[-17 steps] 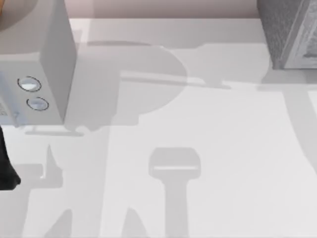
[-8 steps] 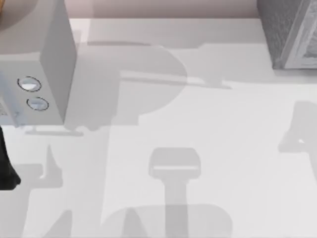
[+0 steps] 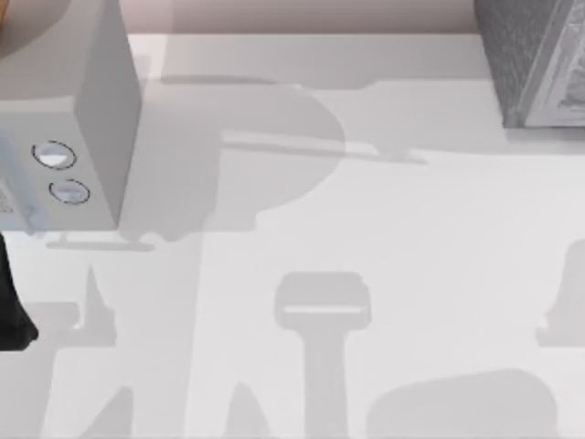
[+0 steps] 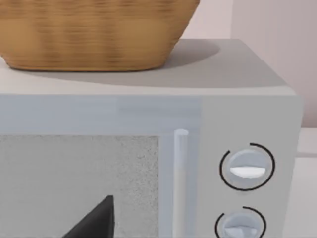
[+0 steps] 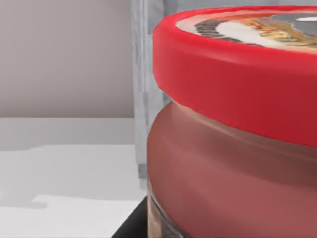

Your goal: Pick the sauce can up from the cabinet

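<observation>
The sauce can (image 5: pixel 233 139) looms very close in the right wrist view, with a red-rimmed lid bearing a dark round logo and a red-orange side. My right gripper is shut on it; one of its dark fingers (image 5: pixel 132 224) shows beside the can's base. Behind the can stands the light grey frame of the cabinet (image 5: pixel 143 74). In the top view the dark speckled cabinet (image 3: pixel 526 55) sits at the far right corner. My left arm (image 3: pixel 11 315) is parked at the table's left edge.
A pale grey box with two round dials (image 3: pixel 64 110) stands at the far left, and a woven basket (image 4: pixel 94 34) rests on top of it. Arm shadows lie across the white table (image 3: pixel 411 238).
Shadows at the table's right have shifted: the small one slid towards the front edge, and the broad one at the front moved right. The left arm has not moved.
</observation>
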Tool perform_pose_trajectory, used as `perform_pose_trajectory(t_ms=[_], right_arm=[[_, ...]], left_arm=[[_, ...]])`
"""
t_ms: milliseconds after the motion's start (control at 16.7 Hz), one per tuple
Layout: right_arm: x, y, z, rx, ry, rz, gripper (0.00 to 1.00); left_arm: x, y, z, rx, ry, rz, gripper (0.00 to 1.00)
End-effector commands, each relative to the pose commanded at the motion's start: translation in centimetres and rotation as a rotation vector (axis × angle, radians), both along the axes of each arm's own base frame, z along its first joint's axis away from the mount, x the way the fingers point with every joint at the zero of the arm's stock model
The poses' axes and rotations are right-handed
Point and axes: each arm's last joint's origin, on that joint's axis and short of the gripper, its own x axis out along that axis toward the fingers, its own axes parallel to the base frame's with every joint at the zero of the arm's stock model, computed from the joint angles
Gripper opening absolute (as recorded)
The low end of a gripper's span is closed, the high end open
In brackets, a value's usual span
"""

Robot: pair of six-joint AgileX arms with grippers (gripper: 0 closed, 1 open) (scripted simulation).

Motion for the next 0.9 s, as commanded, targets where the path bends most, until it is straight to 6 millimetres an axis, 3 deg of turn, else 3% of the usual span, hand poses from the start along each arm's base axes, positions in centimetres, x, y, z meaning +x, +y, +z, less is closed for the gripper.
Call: perform_pose_trajectory(t_ms=[540, 900], right_arm=[[0.0, 0.0, -0.7, 0.002, -0.013, 0.005, 0.0], [1.2, 0.2, 1.1, 0.005, -0.006, 0.072, 0.0]], left_arm=[[0.0, 0.0, 0.0, 0.0, 0.0, 0.0, 1.0], [0.0, 0.0, 0.0, 0.0, 0.0, 0.0, 1.0]])
